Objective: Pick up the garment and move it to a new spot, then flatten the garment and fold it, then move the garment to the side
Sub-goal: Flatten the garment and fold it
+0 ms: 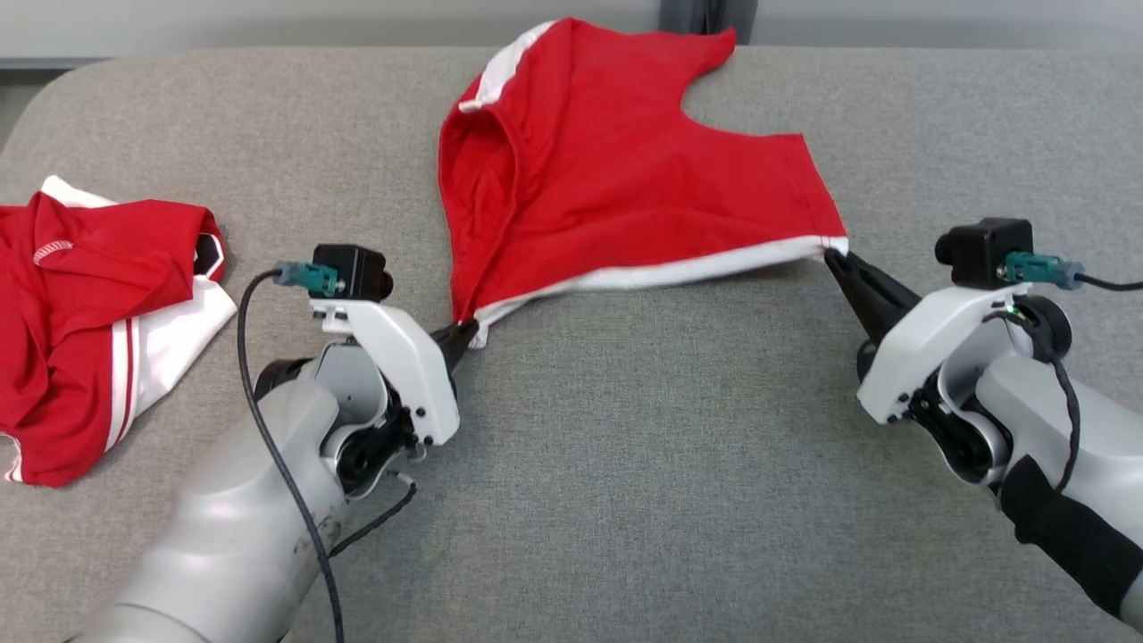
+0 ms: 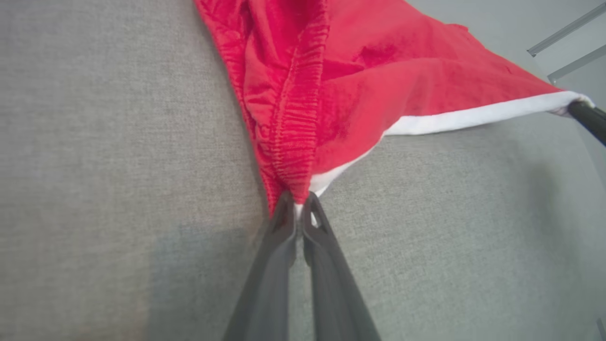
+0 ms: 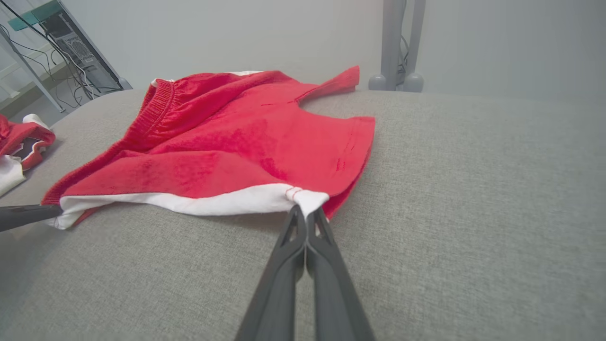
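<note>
Garment: the garment (image 1: 625,170), red shorts with a white band (image 1: 661,271) along one edge, lies in the upper middle of the head view on the grey tabletop (image 1: 670,464). Its near edge is stretched between two corners.
Left hold: the left gripper (image 1: 463,338) is clenched on the lower left corner, where the gathered waistband (image 2: 296,118) ends.
Right hold: the right gripper (image 1: 838,261) is clenched on the lower right corner, at the end of the white band.
Handling: it looks light, soft and limp. It bunches where unsupported, and its left side is doubled over itself. It is not fragile.
Where to grip: corners and stitched edges, as now, since the thicker seams likely give the firmest pinch.
Risk: a fingertip pinch could slip under a hard pull.
Nearby: a crumpled red and white shirt (image 1: 98,321) at the left edge, well apart.
</note>
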Robot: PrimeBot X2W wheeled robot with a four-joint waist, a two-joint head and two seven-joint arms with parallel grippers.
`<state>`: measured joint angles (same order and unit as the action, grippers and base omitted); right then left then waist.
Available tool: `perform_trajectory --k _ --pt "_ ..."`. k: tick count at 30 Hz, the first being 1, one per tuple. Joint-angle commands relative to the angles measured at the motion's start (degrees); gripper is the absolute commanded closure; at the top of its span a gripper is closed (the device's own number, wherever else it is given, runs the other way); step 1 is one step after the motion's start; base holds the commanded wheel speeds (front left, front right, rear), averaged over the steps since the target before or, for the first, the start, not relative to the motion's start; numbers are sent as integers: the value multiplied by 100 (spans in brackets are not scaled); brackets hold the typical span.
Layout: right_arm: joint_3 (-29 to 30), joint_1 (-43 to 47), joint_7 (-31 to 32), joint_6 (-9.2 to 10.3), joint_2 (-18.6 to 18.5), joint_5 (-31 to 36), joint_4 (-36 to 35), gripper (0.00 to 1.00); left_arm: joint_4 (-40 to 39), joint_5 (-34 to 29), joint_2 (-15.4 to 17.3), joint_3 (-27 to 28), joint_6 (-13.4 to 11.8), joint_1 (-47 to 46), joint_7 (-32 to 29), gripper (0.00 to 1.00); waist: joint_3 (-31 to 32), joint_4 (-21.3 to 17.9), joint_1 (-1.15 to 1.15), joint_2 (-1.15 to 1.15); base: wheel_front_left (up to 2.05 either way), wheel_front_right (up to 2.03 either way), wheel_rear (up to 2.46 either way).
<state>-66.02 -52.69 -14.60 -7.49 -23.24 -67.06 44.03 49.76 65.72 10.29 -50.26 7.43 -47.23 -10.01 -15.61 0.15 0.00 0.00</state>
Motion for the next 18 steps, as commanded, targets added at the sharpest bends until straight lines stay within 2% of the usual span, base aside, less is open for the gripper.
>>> perform_trajectory --k 1,11,18 --pt "-137 101 22 -1 -109 -111 -42 100 -90 78 126 -70 7 144 -33 100 83 9 0 0 0 0 0" --pt "-541 305 -22 -1 -411 -433 -172 100 -368 374 359 -114 8 513 264 100 379 38 0 0 0 0 0" --pt "-640 534 -51 -1 -568 -558 -354 100 -634 426 431 -128 7 824 897 100 669 78 0 0 0 0 0"
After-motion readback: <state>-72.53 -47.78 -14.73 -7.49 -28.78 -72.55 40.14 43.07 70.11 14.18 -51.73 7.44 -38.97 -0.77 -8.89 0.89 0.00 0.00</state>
